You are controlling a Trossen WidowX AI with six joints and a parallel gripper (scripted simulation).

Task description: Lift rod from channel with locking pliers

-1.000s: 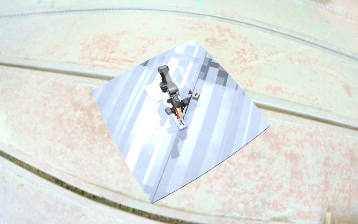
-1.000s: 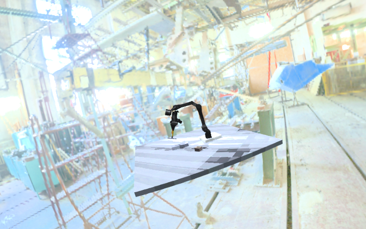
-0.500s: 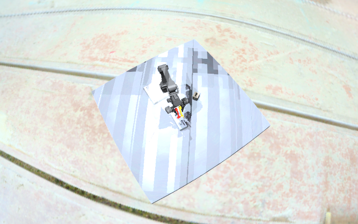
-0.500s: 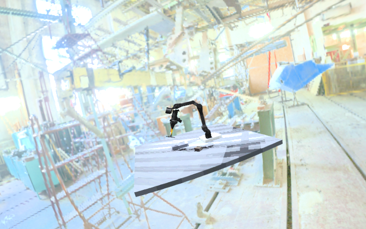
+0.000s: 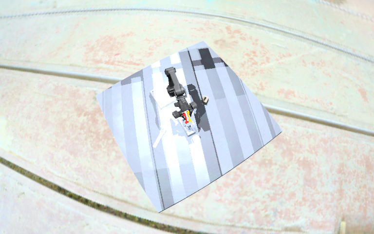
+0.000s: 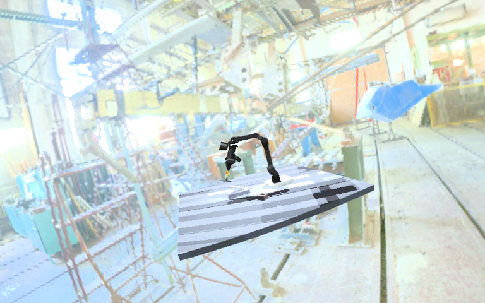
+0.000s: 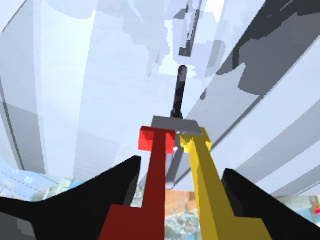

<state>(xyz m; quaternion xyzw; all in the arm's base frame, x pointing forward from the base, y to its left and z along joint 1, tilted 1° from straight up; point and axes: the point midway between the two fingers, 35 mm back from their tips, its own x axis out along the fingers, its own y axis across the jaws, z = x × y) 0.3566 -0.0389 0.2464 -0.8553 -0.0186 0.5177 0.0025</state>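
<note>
The pincer (image 5: 187, 114) (image 6: 227, 169) (image 7: 182, 170) is squeezing the pliers (image 5: 185, 118) (image 6: 227, 175) (image 7: 156, 175). The rod (image 5: 189, 127) (image 6: 225, 180) (image 7: 179, 92) is up (yay!). Lifting seems nearly done; next, hold very still.

1. A flat, four-cornered worktop (image 5: 234, 121) (image 6: 286, 214) has pale blue-grey and white stripes and dark patches.
2. On it lies a pale, narrow channel block (image 5: 191, 134) (image 6: 239, 193).
3. A small tan-brown block with a dark opening (image 5: 205, 99) (image 6: 263, 196) sits well apart from the worktop's edges.
</note>
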